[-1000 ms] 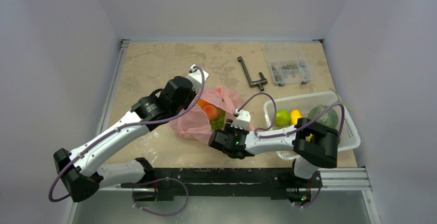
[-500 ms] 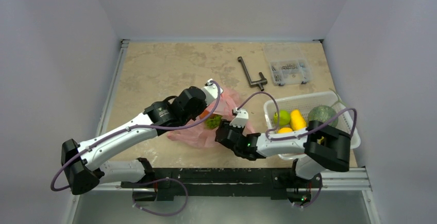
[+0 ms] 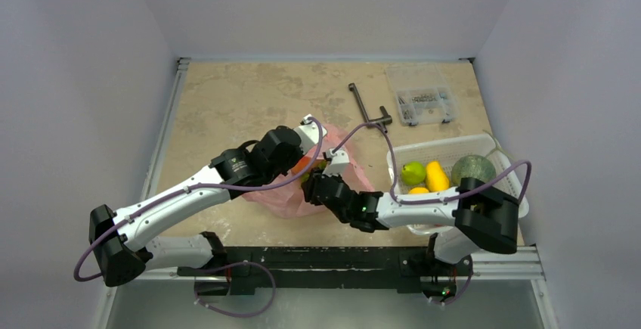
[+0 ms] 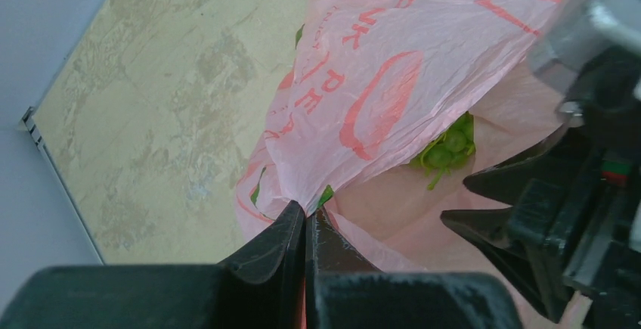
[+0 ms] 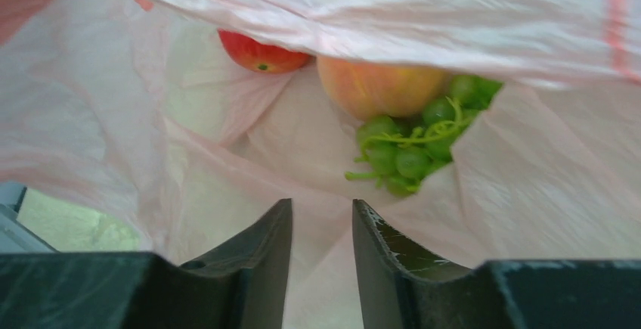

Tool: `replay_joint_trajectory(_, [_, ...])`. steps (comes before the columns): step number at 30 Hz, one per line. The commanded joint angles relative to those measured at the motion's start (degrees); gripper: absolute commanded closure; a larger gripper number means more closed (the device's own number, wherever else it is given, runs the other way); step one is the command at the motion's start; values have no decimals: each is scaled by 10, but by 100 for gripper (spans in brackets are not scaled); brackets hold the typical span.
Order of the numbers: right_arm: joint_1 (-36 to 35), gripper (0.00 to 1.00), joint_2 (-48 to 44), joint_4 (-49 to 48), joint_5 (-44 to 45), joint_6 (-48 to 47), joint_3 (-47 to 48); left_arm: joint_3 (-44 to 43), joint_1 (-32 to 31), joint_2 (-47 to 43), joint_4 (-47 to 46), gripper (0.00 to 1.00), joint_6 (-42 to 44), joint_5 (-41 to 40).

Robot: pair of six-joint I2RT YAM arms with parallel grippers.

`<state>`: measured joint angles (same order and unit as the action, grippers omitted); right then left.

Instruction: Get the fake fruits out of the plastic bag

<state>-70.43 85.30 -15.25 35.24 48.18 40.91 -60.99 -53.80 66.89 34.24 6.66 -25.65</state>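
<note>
Since the moment before, the right arm had slid leftward, low over the table (image 3: 227,102), so that the right gripper (image 5: 321,209) pointed into the mouth of the plastic bag (image 3: 278,197). Its forearm lay nearly flat, reaching from the base at the near right across to the bag. The claw's two dark fingers stood a little apart with nothing between them, only pink film beyond. Just ahead of them, inside the bag, lay the grape bunch (image 5: 408,147), touching the peach (image 5: 382,83), with a red fruit (image 5: 261,55) further left. The left arm had hardly shifted. With its elbow bent, it stretched from the near left up to the bag, where the left gripper (image 4: 305,212) was pinched tight on a fold of the film, which fanned out from the pinch. The melon (image 3: 473,169) and lime-green apple (image 3: 413,172) sat in the white basket (image 3: 442,144) at the right.
</note>
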Motion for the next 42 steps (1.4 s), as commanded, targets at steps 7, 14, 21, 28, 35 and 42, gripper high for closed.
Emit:
replay_joint_trajectory(7, [17,70,65,121,130,258,78,0,-3,-11,-21,100,8,2])
replay_joint_trajectory(14, [52,70,91,113,103,278,82,-2,-3,-10,-20,100,8,5])
replay_joint_trajectory(21, [62,69,128,91,103,280,95,-4,-3,-12,-20,100,9,6])
replay_joint_trajectory(28, [63,66,172,92,100,343,111,-6,-3,-10,-19,100,8,11])
replay_joint_trajectory(35, [70,74,186,78,127,392,110,-5,-3,-13,-19,100,8,12])
replay_joint_trajectory(42, [72,100,205,85,121,354,147,-4,-3,-15,-21,100,10,12])
